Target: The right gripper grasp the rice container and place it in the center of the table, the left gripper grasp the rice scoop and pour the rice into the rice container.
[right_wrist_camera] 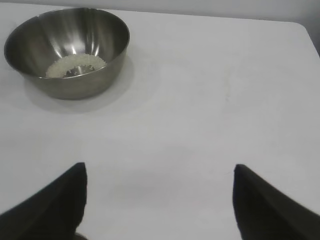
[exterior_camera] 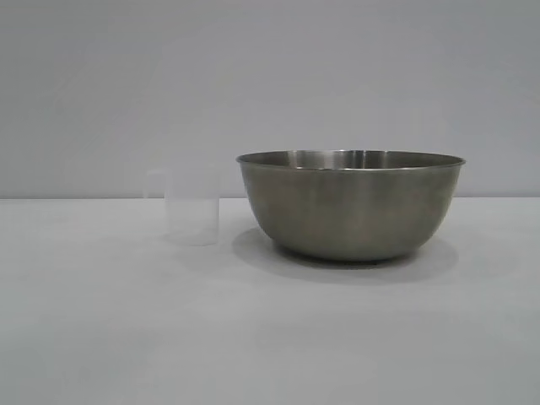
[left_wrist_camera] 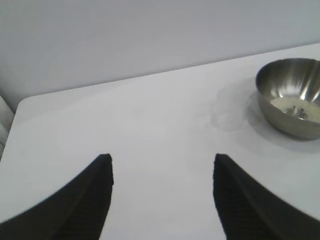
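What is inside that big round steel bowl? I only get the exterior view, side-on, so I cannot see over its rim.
Observer: The right wrist view looks down into the big round brushed-steel bowl: a small ring of off-white rice grains lies on its bottom.
Operator: And where are the robot's claws? I see none.
Observer: The black, two-fingered left gripper hangs over bare white table, open and empty, with the bowl well ahead of it to one side.
Operator: And the other one?
Observer: The right gripper is also open and holds nothing; the bowl sits well clear of its fingertips.
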{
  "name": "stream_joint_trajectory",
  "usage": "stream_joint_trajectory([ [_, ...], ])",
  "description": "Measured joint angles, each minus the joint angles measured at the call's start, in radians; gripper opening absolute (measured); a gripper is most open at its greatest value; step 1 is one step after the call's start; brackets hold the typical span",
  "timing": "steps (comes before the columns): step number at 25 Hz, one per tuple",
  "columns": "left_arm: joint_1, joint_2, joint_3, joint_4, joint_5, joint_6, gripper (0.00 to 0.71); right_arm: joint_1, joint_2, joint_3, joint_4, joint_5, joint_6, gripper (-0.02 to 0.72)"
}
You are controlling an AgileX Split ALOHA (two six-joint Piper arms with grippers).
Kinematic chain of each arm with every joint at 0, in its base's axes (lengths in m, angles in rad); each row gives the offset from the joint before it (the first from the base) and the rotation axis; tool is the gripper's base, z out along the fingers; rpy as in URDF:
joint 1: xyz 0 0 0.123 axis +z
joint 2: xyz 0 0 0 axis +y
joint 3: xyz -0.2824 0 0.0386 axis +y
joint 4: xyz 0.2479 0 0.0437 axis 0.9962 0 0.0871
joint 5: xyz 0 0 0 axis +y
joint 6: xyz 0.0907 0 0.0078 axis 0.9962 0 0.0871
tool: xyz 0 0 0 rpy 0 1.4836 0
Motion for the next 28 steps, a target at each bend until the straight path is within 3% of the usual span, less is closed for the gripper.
stream_joint_trajectory([
  [14, 0.0, -0.067, 0.092, -0.049, 0.063, 0.017, 0.43, 0.0, 0.0, 0.0, 0.0, 0.001, 0.0, 0.545],
  [15, 0.0, -0.067, 0.092, -0.047, 0.067, 0.025, 0.376, 0.0, 0.0, 0.0, 0.0, 0.001, 0.0, 0.545],
  [18, 0.0, -0.067, 0.11, -0.039, 0.092, 0.039, 0.376, 0.0, 0.0, 0.0, 0.0, 0.001, 0.0, 0.545],
  [19, 0.0, -0.067, 0.112, -0.039, 0.099, 0.041, 0.329, 0.0, 0.0, 0.0, 0.0, 0.001, 0.0, 0.545],
  [28, 0.0, -0.067, 0.118, -0.024, 0.104, 0.042, 0.328, 0.0, 0.0, 0.0, 0.0, 0.001, 0.0, 0.545],
])
